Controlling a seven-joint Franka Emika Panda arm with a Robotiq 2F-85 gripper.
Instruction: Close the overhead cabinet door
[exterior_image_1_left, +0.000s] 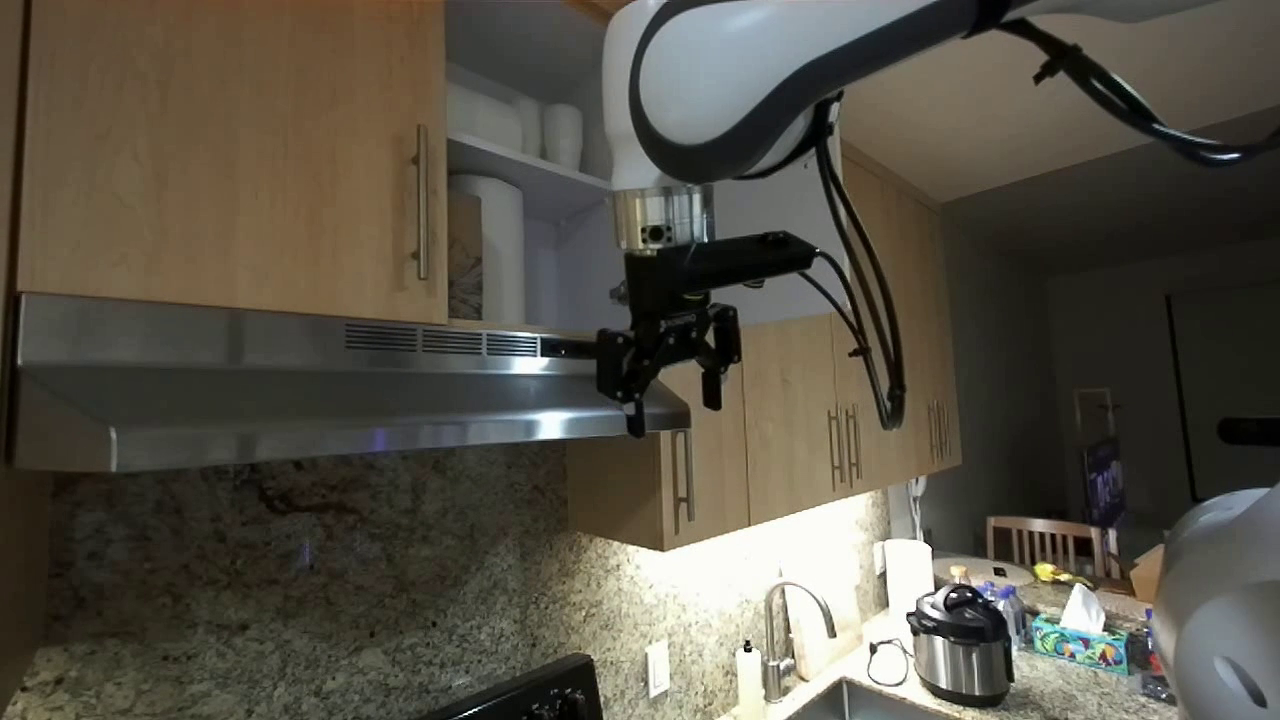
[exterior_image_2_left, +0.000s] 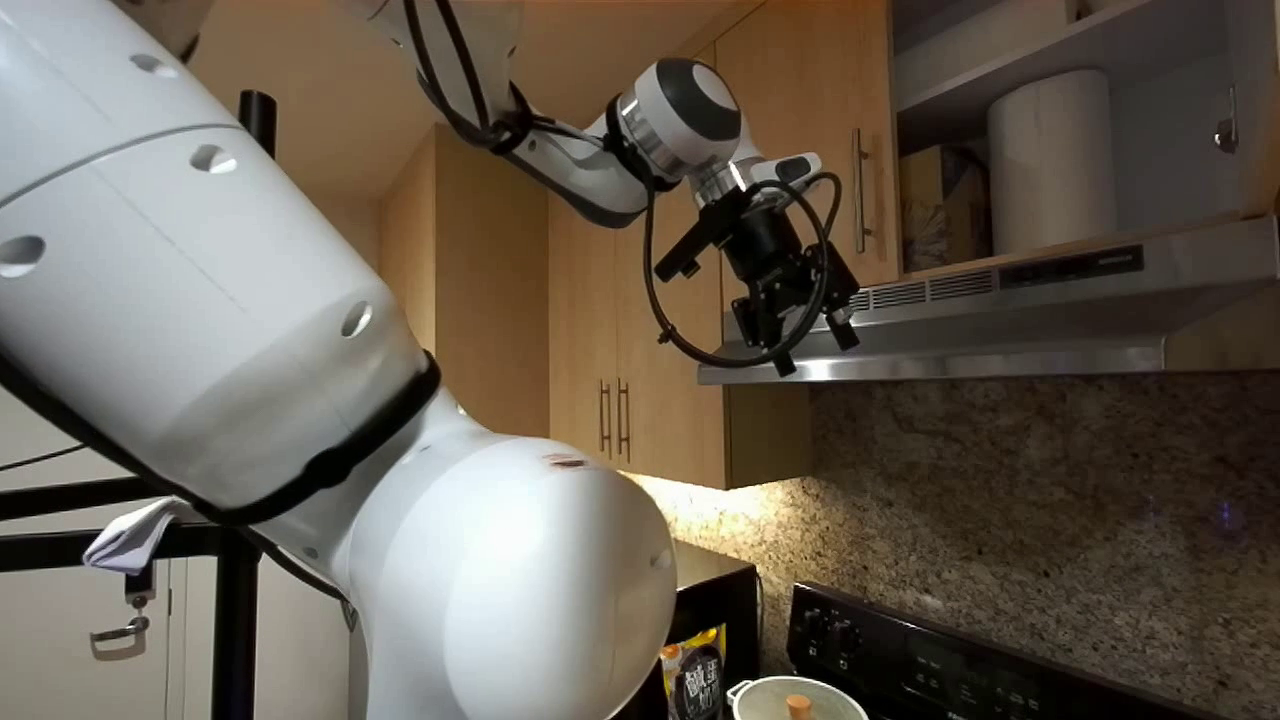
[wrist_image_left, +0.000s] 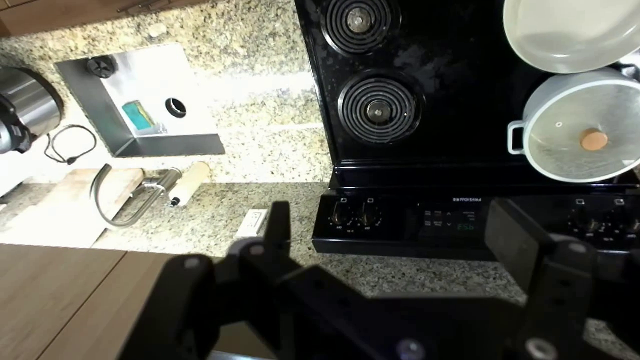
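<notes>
In an exterior view the overhead cabinet door (exterior_image_1_left: 768, 208) stands open at the right of the cabinet (exterior_image_1_left: 580, 250) over the range hood (exterior_image_1_left: 300, 405), its pale inner face partly hidden behind the arm (exterior_image_1_left: 760, 70) and the gripper (exterior_image_1_left: 674, 408). Whether gripper and door touch cannot be told. The gripper points down with its fingers (exterior_image_1_left: 712, 390) spread well apart, and the wrist view shows the same wide gap between them. The neighbouring door (exterior_image_1_left: 220, 160) sits closed, with a bar handle (exterior_image_1_left: 421, 205) along its right edge. Both exterior views show a white cylinder (exterior_image_2_left: 1052, 165) and a brown box (exterior_image_2_left: 940, 210) standing in the cabinet. A metal hinge (exterior_image_2_left: 1225, 132) shows in an exterior view, near that view's right edge, where door and cabinet wall are hard to tell apart; the same view takes in a snack bag (exterior_image_2_left: 697, 675) and a cloth (exterior_image_2_left: 135, 533) draped over a black rail (exterior_image_2_left: 45, 552). A tissue box (exterior_image_1_left: 1080, 642) on the counter (exterior_image_1_left: 1060, 688) appears in an exterior view only. The wrist view, looking down, alone gives the coil burners (wrist_image_left: 378, 109), a sponge (wrist_image_left: 136, 115) in the sink (wrist_image_left: 170, 146) and a pale pan (wrist_image_left: 570, 35). The lidded pot (wrist_image_left: 560, 140) beside the pan and the metal cooker (wrist_image_left: 35, 107) each show in the wrist view and in an exterior view.
</notes>
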